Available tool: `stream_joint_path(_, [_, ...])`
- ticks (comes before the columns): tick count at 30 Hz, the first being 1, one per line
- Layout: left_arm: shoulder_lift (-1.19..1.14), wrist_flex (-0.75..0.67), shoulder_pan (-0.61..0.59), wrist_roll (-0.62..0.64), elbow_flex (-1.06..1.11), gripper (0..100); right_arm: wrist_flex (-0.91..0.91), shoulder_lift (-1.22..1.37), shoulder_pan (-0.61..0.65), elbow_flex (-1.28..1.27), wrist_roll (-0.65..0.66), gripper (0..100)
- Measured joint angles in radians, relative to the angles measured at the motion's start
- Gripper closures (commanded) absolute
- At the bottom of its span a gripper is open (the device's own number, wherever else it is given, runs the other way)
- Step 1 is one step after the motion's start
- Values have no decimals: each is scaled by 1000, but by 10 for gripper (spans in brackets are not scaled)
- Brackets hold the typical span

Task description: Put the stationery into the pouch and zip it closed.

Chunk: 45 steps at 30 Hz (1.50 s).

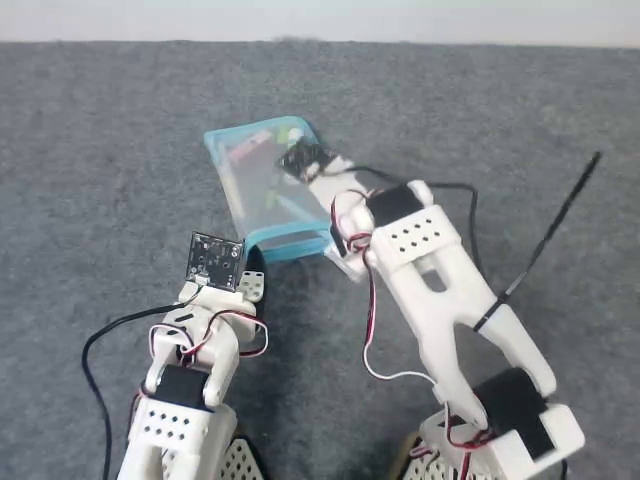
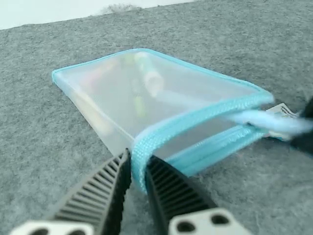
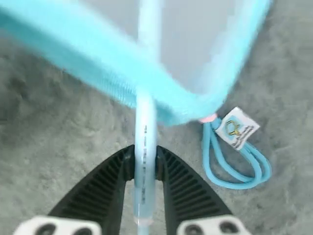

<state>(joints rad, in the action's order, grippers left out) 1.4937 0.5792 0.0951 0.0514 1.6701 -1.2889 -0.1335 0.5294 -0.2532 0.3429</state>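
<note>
With left gripper clamped on the zipper-edge corner of the blue-trimmed clear pouch flat on grey carpet, feed the pale-blue pen pinched in right gripper straight into the mouth, then release.

The pouch was of frosted, half-clear plastic with a woven cyan cloth edge. The surface was rough grey felt. The jaws were ribbed matt black plastic, the pen smooth and glossy.
</note>
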Motion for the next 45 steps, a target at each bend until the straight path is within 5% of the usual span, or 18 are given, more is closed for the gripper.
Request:
stream_joint_path(15, [0,0,-2,5,0,988,-244,577,44,672,-414,991])
stream_joint_path(24, [0,-2,-14,-18,-3,988,-212,612,78,832,-416,986])
stream_joint_path(30, [0,-2,-14,-18,-3,988,-238,601,115,832,-364,864])
stream_joint_path(45, [0,-2,-55,-21,-2,988,-253,308,175,793,-244,898])
